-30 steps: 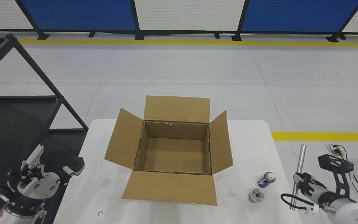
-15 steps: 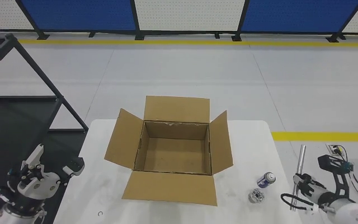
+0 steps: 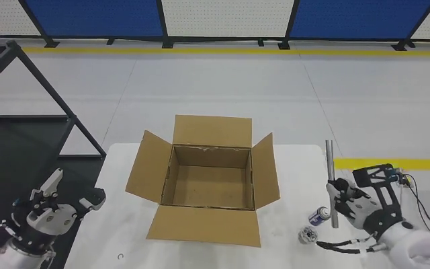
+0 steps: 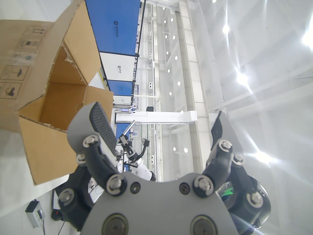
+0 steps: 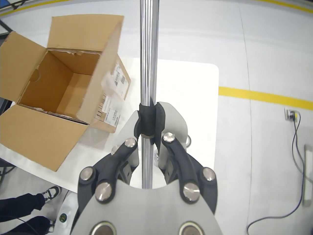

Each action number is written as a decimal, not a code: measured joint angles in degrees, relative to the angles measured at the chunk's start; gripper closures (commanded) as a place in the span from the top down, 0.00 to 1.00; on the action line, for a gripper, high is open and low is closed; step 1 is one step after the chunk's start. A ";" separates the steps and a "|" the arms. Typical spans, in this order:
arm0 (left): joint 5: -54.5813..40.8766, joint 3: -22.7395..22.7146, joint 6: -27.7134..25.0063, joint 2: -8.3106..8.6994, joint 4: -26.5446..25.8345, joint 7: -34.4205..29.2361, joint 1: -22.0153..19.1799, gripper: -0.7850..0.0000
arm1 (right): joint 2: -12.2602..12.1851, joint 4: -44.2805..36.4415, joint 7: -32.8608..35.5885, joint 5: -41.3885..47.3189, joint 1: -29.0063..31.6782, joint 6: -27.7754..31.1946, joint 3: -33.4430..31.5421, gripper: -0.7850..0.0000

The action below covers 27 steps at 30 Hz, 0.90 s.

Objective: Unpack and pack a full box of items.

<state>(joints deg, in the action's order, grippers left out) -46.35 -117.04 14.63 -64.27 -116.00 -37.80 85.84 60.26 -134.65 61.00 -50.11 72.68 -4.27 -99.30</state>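
Note:
An open cardboard box (image 3: pixel 209 185) stands in the middle of the white table (image 3: pixel 121 228), flaps spread and its inside bare. My right gripper (image 3: pixel 340 196) hovers by the table's right edge, shut on a long shiny metal rod (image 3: pixel 330 165). In the right wrist view the rod (image 5: pixel 148 37) runs out past the black pads (image 5: pixel 160 116) of that gripper (image 5: pixel 149 119), with the box (image 5: pixel 61 79) off to one side. My left gripper (image 3: pixel 75 189) hangs open beyond the table's left edge. Its own view shows the spread fingers (image 4: pixel 102 125) holding nothing, near the box (image 4: pixel 63 94).
A small blue-and-white can (image 3: pixel 320 215) and a small metal part (image 3: pixel 308 235) sit on the table just right of the box. A black metal rack (image 3: pixel 40 101) stands to the left of the table. Blue partition panels (image 3: pixel 94 17) close the far side.
The right arm has swung in from beyond the table's right edge toward the box, carrying the rod higher and farther from me. The left gripper shifted slightly.

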 measured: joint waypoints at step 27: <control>2.54 2.93 1.61 0.46 -0.31 1.41 -0.95 1.00 | 0.14 0.31 4.41 -5.65 -18.16 2.15 19.43 0.00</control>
<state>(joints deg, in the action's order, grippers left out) -43.81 -114.11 16.24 -63.80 -116.31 -36.39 84.89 60.40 -134.34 65.41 -55.76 54.52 -2.12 -79.86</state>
